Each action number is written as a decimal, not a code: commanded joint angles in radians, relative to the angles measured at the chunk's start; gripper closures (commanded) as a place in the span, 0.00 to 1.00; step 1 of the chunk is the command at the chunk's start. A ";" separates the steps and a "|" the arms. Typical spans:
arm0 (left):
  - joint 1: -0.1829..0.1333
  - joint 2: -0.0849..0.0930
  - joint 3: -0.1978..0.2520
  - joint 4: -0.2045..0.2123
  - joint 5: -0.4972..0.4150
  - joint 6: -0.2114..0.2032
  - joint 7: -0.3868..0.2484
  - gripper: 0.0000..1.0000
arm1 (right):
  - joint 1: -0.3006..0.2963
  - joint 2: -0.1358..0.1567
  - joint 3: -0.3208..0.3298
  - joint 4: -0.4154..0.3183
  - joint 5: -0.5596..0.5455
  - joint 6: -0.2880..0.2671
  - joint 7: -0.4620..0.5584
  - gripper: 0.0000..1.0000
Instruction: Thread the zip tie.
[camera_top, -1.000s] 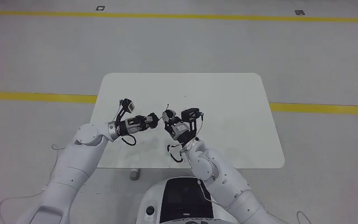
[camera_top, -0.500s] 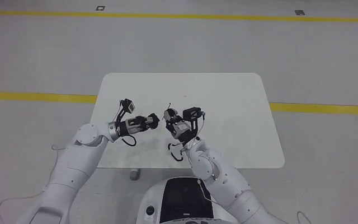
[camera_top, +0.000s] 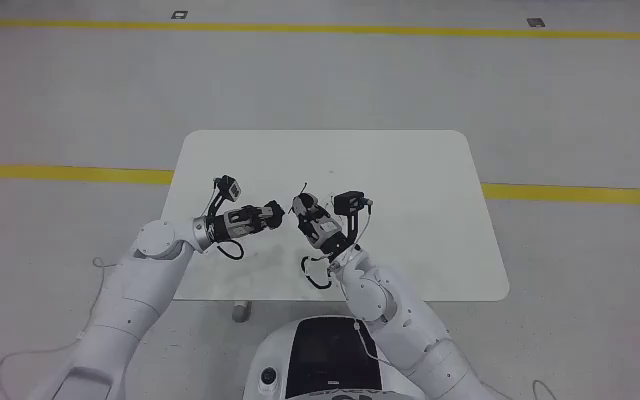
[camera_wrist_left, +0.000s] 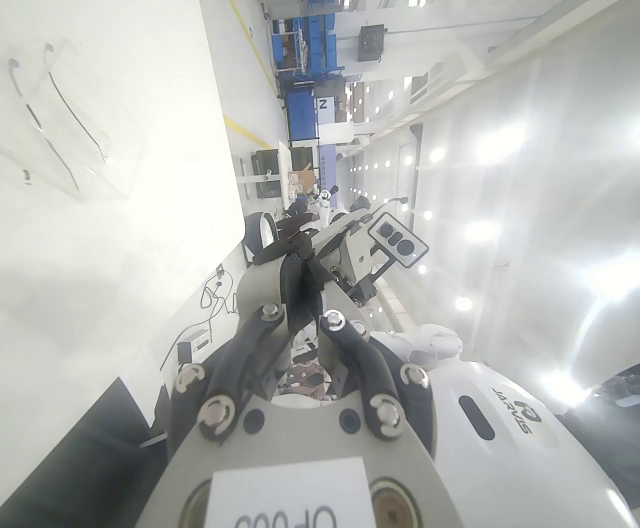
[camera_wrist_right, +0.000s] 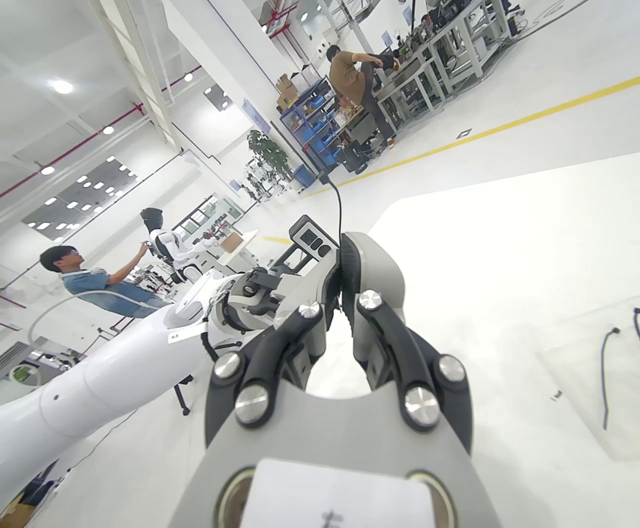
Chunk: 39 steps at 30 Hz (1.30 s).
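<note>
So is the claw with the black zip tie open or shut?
Shut. The right gripper's jaws are pressed together on the zip tie, whose thin black end sticks out past them.

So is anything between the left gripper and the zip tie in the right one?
Nothing visible. The zip tie sticks up from the shut right gripper, and the left gripper faces it across open air.

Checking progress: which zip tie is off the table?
The black zip tie clamped in the right pincer; the other ties lie flat on the clear tray.
</note>
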 joint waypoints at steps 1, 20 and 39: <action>0.000 0.000 0.000 0.000 0.000 0.000 0.000 1.00 | 0.000 0.000 0.000 0.000 -0.001 0.000 0.000 1.00; 0.000 0.000 0.000 0.000 0.000 0.000 0.000 1.00 | 0.000 0.000 0.000 0.000 -0.001 0.000 0.000 1.00; -0.039 -0.005 -0.036 0.119 -0.034 0.000 -0.204 1.00 | 0.000 0.000 0.000 0.000 -0.001 0.000 0.000 1.00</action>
